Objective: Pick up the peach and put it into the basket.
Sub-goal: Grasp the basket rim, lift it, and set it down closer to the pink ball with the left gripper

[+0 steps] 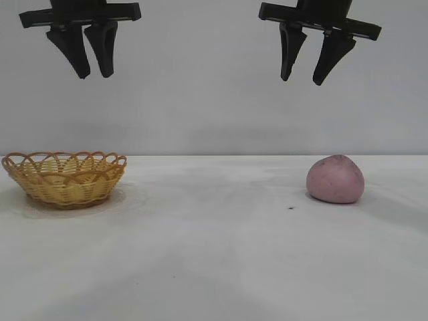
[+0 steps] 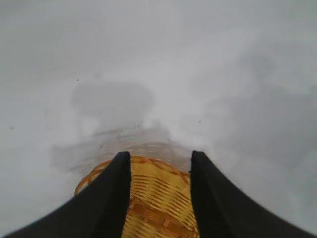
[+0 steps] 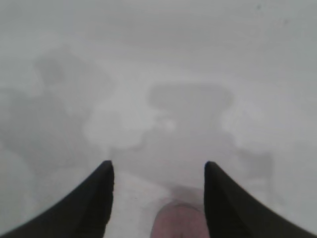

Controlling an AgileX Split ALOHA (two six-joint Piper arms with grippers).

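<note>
No text, label, brand, number or sign can be read in any of the three views.

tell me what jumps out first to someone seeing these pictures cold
The pink peach stands out first, sitting alone on the white table at the right of the exterior view. Opposite it at the left sits the yellow basket, with nothing visible inside. Above them hang two black grippers with open fingers, the left gripper over the basket and the right gripper up over the peach, neither touching anything.
</note>
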